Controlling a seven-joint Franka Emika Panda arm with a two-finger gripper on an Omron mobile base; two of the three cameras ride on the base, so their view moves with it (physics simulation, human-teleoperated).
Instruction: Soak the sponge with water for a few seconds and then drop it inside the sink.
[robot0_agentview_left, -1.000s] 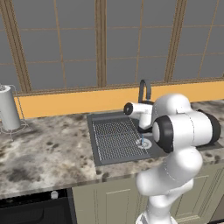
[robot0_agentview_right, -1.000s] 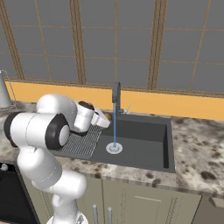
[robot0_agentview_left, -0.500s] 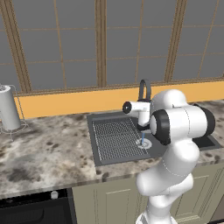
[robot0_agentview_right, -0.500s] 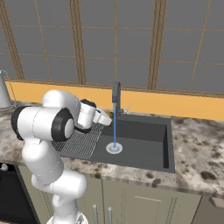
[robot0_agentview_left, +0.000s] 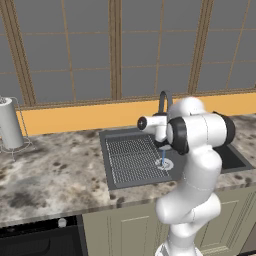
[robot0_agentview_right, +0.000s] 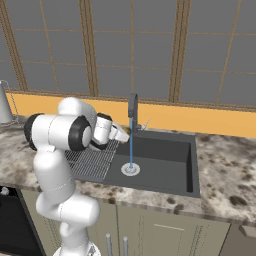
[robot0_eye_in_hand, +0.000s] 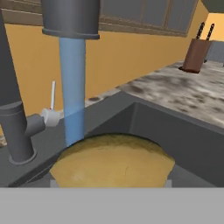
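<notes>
With the sponge (robot0_eye_in_hand: 113, 159) gripped by the end effector (robot0_agentview_right: 125, 134) at the water (robot0_eye_in_hand: 73, 92) stream's edge, above the sink (robot0_agentview_right: 165, 160), poor soaking was risked if it drifted aside.

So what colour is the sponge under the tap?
Mustard yellow; the sponge shows best in the hand view.

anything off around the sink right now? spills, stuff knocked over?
Nothing stands out. The water falls straight from the faucet into the sink, none on the counter. The hand view has the stream falling just past the far edge of the sponge in the gripper. The paper towel holder stands upright.
</notes>
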